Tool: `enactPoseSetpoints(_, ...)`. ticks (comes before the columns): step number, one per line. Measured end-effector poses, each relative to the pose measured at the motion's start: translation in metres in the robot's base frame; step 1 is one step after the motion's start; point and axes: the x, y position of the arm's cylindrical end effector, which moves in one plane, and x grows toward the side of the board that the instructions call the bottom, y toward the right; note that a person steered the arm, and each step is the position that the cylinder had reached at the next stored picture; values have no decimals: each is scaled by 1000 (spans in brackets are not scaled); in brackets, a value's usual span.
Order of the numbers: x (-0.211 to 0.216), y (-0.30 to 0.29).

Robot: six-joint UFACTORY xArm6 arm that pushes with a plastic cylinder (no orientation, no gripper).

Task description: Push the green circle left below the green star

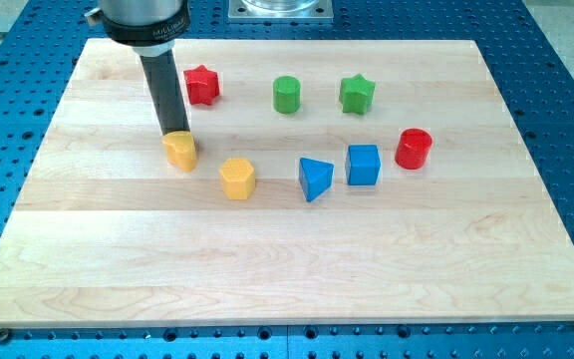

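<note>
Wood: pale plank bench [297,269] on a blue perforated base, carrying eight small blocks.
Tip: my tip [175,134] sits at the view's upper left, touching the top-back edge of a yellow block [180,151], well apart from the task's blocks.
Hand: none is fitted; the arm ends in a plain dark rod, so there is nothing to spread or pinch.
Green circle: the green circle [286,94] stands in the upper row, to the view's left of the green star [357,94], the two near but apart.
Neighbours: a red star [202,84] lies left of the circle; a yellow hexagon-like block [237,179], blue triangle [315,179], blue cube [363,165] and red cylinder [414,149] form a looser row below.
Step in hand: by my judgement, the approach to the circle is not yet made.
Goal spot: bare wood below and slightly left of the star, above the blue triangle and blue cube.
How to do it well: leave the yellow block, skirt the red star, come in behind the circle on its upper side, then push down the view with the rod centred on the round face so it does not slip off sideways.
Risk: the gap above the blue blocks looks tight; short pushes should keep them undisturbed.
</note>
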Motion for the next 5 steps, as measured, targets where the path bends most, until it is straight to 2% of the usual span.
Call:
enactPoseSetpoints(1,-10,51)
enactPoseSetpoints(2,-22,143)
enactPoseSetpoints(3,-55,197)
enactPoseSetpoints(4,-115,199)
enactPoseSetpoints(5,-134,160)
